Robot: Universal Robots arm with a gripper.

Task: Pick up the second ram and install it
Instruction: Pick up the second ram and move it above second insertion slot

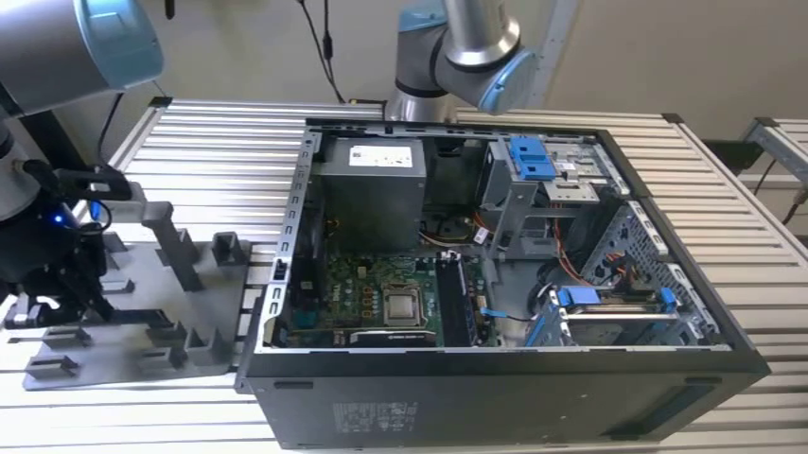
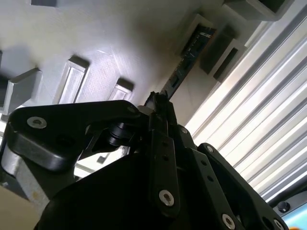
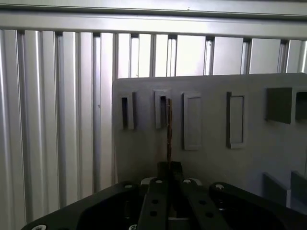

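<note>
The second ram (image 3: 169, 125) is a thin dark stick seen edge-on, and seen along its length in the second wrist view (image 2: 186, 56). Its far end is just above a slotted holder of the grey fixture plate (image 3: 211, 163). My gripper (image 3: 169, 167) is shut on the near end of the stick, with its black fingers (image 2: 162, 111) pressed together around it. In the exterior view my gripper (image 1: 60, 305) hangs low over the grey fixture plate (image 1: 189, 284) at that view's left, beside the open computer case (image 1: 505, 388).
The case lies open on a slatted metal table (image 1: 215, 142), with the green motherboard (image 1: 366, 288) and its long black slots (image 1: 457, 301) inside. Blue drive clips (image 1: 531, 156) sit at the back. Grey posts (image 1: 170, 241) rise from the fixture near my gripper.
</note>
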